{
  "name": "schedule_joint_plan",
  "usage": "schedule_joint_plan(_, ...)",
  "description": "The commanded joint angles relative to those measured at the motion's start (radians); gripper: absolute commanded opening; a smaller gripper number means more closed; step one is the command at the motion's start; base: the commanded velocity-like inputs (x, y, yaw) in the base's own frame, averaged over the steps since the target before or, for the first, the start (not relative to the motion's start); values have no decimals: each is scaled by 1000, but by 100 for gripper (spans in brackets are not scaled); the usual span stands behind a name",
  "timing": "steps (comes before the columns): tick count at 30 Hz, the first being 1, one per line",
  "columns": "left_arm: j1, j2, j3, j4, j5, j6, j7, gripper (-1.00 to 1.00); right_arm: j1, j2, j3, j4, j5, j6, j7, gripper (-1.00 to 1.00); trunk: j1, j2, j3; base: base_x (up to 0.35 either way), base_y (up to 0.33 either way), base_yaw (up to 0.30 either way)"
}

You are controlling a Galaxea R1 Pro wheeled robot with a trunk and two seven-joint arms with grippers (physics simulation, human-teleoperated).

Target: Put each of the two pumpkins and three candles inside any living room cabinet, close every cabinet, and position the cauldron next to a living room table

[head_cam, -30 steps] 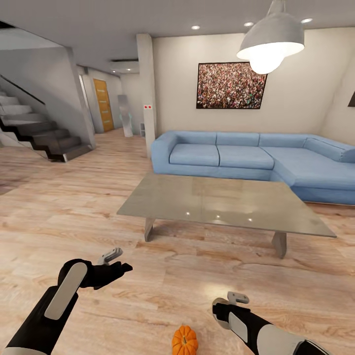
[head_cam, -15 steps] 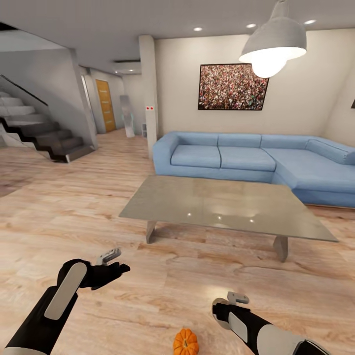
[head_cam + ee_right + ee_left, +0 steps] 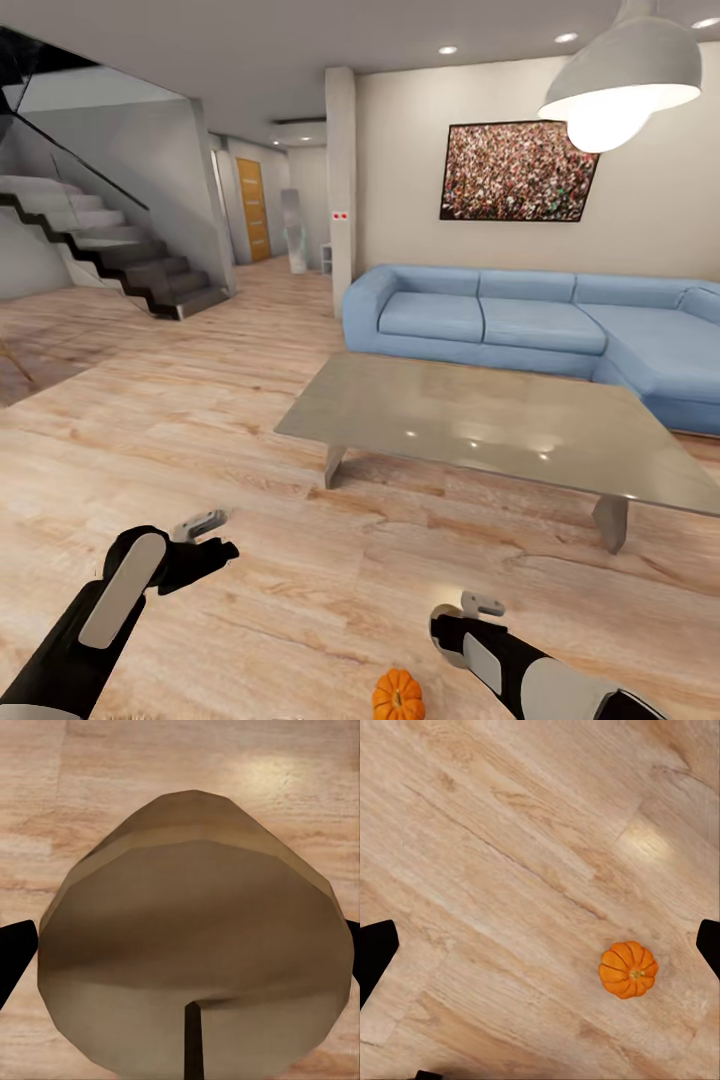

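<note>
Over the last second the whole head view has shifted: the sofa (image 3: 530, 325), the staircase (image 3: 120, 255) and the coffee table (image 3: 500, 425) all sit further right in the picture, which indicates a turn of the camera to the left, not a move of the furniture. One pumpkin (image 3: 398, 696) rests on the wood floor (image 3: 250, 420) at the 6 o'clock edge of the head view, just beside the right arm, and it is also visible in the left wrist view. The left pincer (image 3: 205, 535) is spread wide and empty. The right pincer (image 3: 180, 945) has its fingertips wide at the frame edges with a brown, pale-topped candle (image 3: 195, 945) between them; contact cannot be confirmed. Judgement: the robot is turning in search of the cabinet, and no item is stowed yet.
</note>
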Motion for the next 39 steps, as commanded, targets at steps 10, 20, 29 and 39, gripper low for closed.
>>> schedule_joint_plan(10,-4,44,-6,162,4,-35,7,100,0,-1,9,-3,-3,3,-5,-100,0,-1,-10,0,0,237)
schedule_joint_plan(20,-4,56,-5,187,-111,-86,-4,100,0,-4,9,-4,-2,-23,-4,-100,0,-1,-19,0,0,238)
schedule_joint_plan(29,-4,52,-7,175,-112,-91,-9,100,0,-3,10,-6,-2,-24,-4,-100,0,-1,-27,0,0,238)
schedule_joint_plan(39,-4,52,-7,174,-104,-87,-7,100,0,-2,10,-10,-1,-25,-4,-100,-31,55,-10,0,0,238)
